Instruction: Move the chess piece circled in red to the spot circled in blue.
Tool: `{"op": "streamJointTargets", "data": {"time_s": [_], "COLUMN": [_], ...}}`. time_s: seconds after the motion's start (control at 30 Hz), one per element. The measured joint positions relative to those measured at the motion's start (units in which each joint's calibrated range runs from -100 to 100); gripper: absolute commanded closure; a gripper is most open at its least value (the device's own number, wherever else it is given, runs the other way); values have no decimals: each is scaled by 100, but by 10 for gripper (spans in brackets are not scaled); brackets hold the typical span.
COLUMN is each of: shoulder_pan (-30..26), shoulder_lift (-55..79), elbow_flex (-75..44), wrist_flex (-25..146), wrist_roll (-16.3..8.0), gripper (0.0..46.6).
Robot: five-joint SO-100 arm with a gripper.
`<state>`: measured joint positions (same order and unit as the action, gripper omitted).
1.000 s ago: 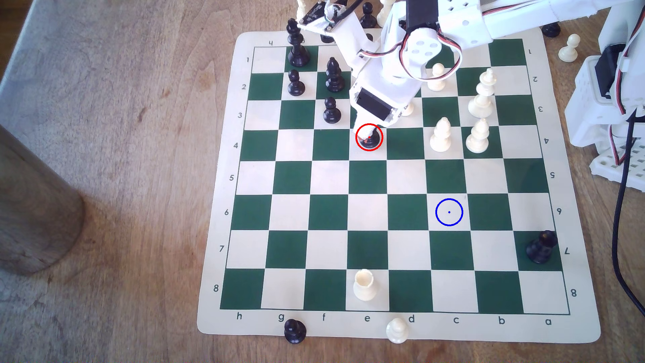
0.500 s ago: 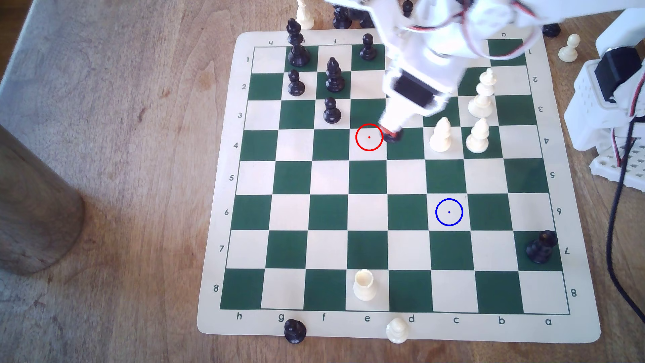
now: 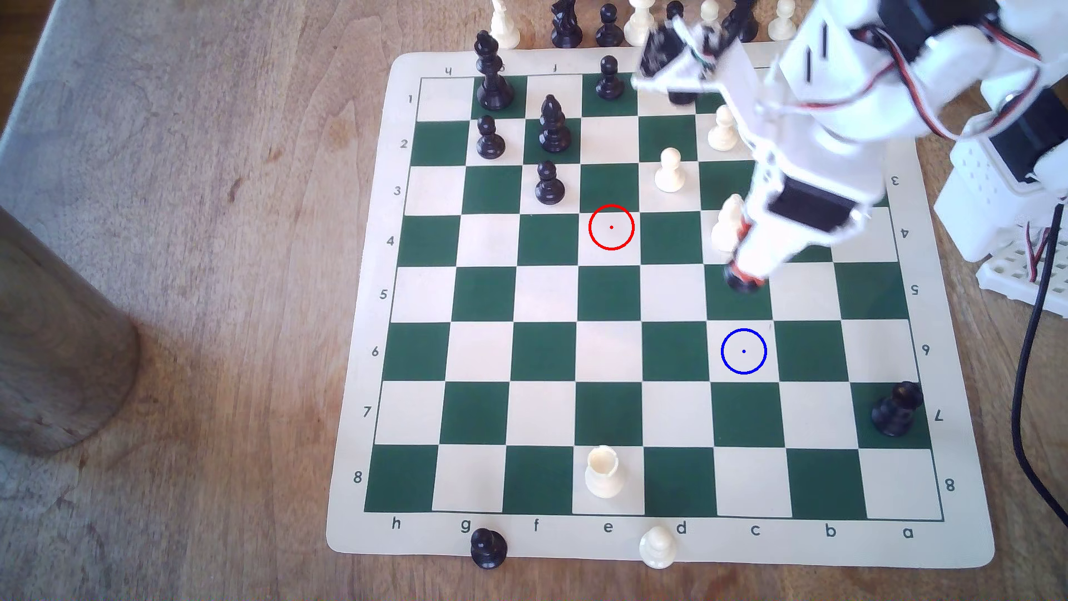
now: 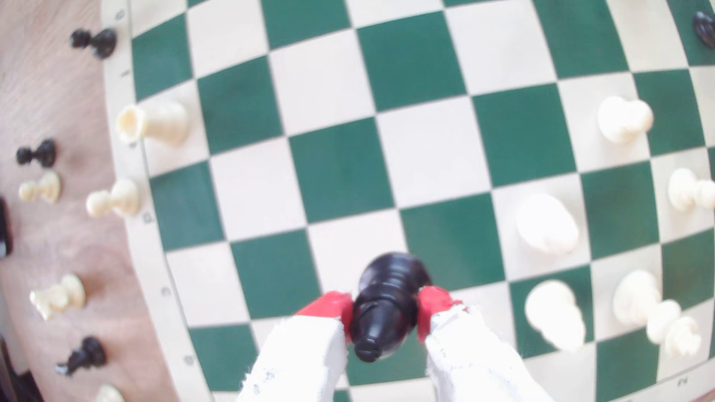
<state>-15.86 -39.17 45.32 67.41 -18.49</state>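
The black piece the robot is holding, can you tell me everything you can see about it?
The black bishop is glossy and dark, with a tapered pointed head, ringed collars and a round flared base. The gripper pinches its upper body between two red-tipped white fingers. In the exterior view it hangs over a green square, just above the spot circled in blue. Nothing else touches it.

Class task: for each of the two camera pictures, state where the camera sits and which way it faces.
Exterior view: above the table, looking down at the chessboard; the white arm enters from the exterior view's upper right.
Wrist view: on the arm, looking down past the red-tipped hand onto the board.
Shared: the black bishop held in the hand, and the white rook.
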Motion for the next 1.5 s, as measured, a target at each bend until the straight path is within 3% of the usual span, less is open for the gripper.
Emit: {"op": "streamJointTargets", "data": {"time_s": [0.43, 1.17, 1.5], "shoulder_pan": [-538, -457, -457], "shoulder_lift": [-17, 1089, 1307], "elbow_flex": [1030, 1030, 1030], "wrist_flex": [-1036, -1785, -2024], "wrist_roll": [-186, -190, -190], "gripper": [464, 464, 414]}}
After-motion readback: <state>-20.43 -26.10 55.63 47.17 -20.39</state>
